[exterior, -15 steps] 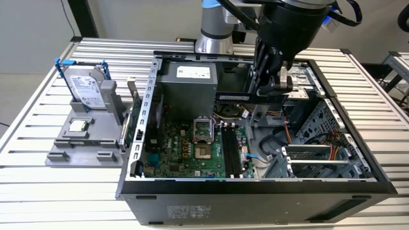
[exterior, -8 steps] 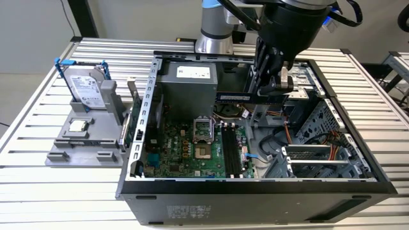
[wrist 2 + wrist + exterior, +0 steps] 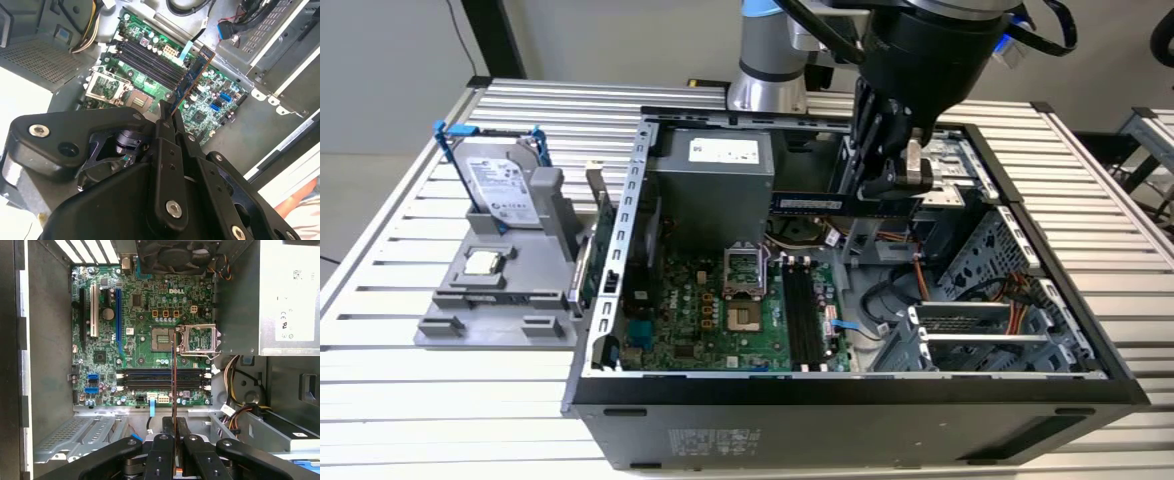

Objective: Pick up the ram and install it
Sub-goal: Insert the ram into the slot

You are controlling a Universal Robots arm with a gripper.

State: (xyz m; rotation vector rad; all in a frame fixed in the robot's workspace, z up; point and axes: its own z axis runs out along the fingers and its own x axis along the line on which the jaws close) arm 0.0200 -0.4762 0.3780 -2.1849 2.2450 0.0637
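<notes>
The ram is a thin dark circuit-board stick held level in the air above the open computer case. My gripper is shut on the end of it towards the exterior view's right. In both wrist views the stick juts out from between the black fingers of the gripper. It hangs over the green motherboard, well above the black memory slots and not touching them.
On the exterior view's left a grey fixture carries a silver hard drive with blue rails and a small square processor chip. Inside the case are the power supply, the open processor socket, cables and a drive cage.
</notes>
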